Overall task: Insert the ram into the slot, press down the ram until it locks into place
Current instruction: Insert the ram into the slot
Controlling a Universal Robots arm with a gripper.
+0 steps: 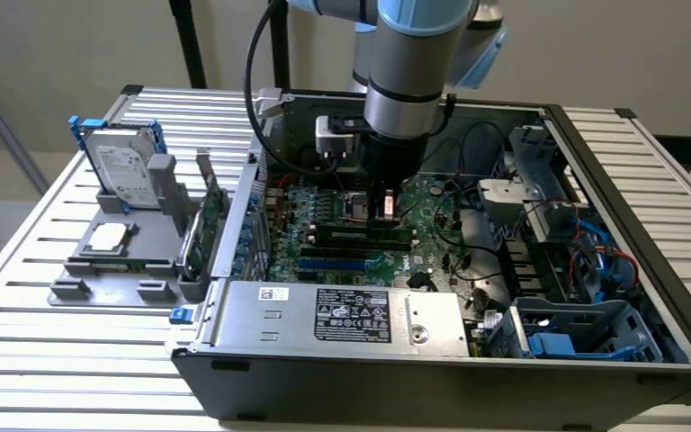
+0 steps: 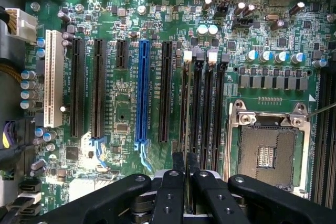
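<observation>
My gripper reaches down into the open computer case, over the green motherboard. Its two black fingers stand almost together, pinched on the ram, which shows as a thin dark edge between them. In the exterior view the gripper sits on the long dark ram, low at the row of black memory slots. The parallel slots run straight out from the fingertips. The ram lines up with the memory slot nearest the blue slot. How deep the ram sits I cannot tell.
The CPU socket lies beside the memory slots. The case also holds a silver power supply, cables and a drive bay. Outside the case, a grey fixture holds a hard drive.
</observation>
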